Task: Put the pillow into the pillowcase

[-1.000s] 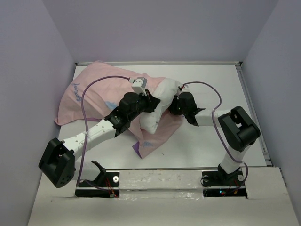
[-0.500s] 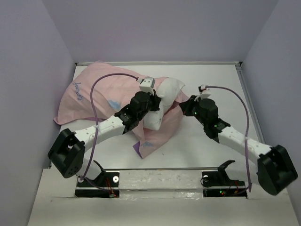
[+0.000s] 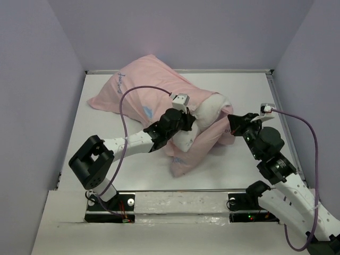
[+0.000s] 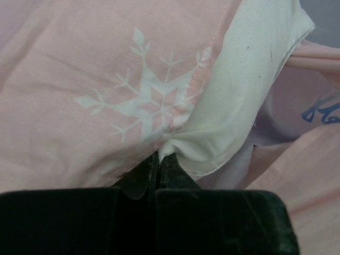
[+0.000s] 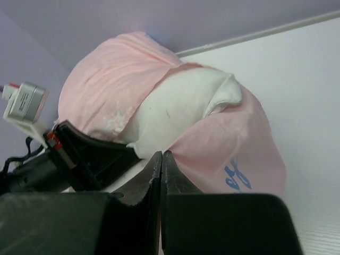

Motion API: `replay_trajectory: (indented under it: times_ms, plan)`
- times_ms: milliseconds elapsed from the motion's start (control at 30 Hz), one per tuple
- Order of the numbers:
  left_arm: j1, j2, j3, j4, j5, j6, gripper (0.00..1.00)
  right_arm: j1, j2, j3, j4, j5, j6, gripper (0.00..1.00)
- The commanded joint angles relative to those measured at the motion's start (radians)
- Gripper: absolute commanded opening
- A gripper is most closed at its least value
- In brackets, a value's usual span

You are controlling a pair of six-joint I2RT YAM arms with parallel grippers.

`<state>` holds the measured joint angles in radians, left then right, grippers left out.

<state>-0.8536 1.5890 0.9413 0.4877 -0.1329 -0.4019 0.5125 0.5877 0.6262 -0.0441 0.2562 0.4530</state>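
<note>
Nearest the arm bases, a loose corner of the pillowcase (image 3: 151, 79) is seen draped on the counter (image 3: 244, 87), with the mouth of the case gathered up toward the two arms. The left fingers (image 4: 158, 161) are pressed shut on the stitched hem of the case, right where the pink cloth meets the pillow (image 4: 249, 74). The right fingers (image 5: 161, 159) are likewise closed, with the lower lip of the mouth pinched between them, just beside the exposed end of the pillow. The stuffing step is judged to be well along: most of the pillow is covered, and only one white end bulges out of the mouth between the two grips. For the next move, the hem would need to be drawn over that end, with both grips pulled the same way and the pillow kept from sliding out with the cloth. Farther back, the filled, closed end of the case is found toward the far left of the counter.
</note>
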Motion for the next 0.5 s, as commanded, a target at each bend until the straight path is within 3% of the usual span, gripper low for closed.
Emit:
replay_trajectory:
  times_ms: [0, 200, 333, 400, 467]
  plan:
    - [-0.016, -0.014, -0.074, -0.008, -0.105, 0.011, 0.00, 0.001, -0.035, 0.127, 0.110, 0.293, -0.085, 0.00]
    - [-0.079, -0.018, -0.143, -0.058, -0.143, -0.008, 0.00, -0.020, 0.059, 0.191, 0.177, 0.479, -0.175, 0.00]
    - [-0.127, -0.154, -0.231, -0.095, -0.206, -0.058, 0.00, -0.110, 0.226, 0.178, 0.181, 0.430, -0.131, 0.00]
    - [-0.134, -0.201, -0.278, -0.133, -0.241, -0.081, 0.00, -0.234, 0.253, 0.178, 0.187, 0.283, -0.050, 0.00]
    - [-0.139, -0.251, -0.312, -0.173, -0.255, -0.103, 0.00, -0.255, 0.259, 0.185, 0.225, 0.239, -0.034, 0.00]
